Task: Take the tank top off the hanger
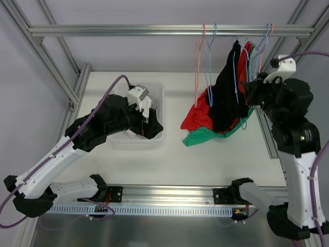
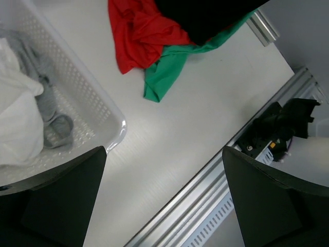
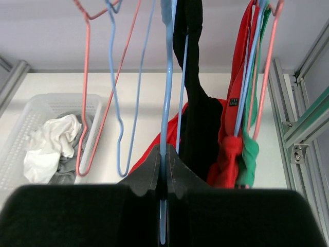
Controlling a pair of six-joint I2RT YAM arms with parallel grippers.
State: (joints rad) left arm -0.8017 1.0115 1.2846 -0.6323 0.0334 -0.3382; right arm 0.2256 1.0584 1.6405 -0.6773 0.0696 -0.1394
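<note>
Clamped right pincer (image 3: 163, 170) on blue hanger (image 3: 165, 103) wire just beside black tank top (image 3: 198, 118) hanging from that hanger above tabletop (image 2: 169, 118); held left pincer (image 2: 164, 200) spread wide apart by white basket (image 2: 77, 87).

Two arms in white and black, purple-cabled.
Left arm (image 1: 43, 172) and right arm (image 1: 298, 180): white links nearest the rail (image 1: 169, 198), bulky black joints beyond, a purple cable (image 1: 308, 53) along each, a white camera mount (image 1: 285, 66) farthest.
</note>
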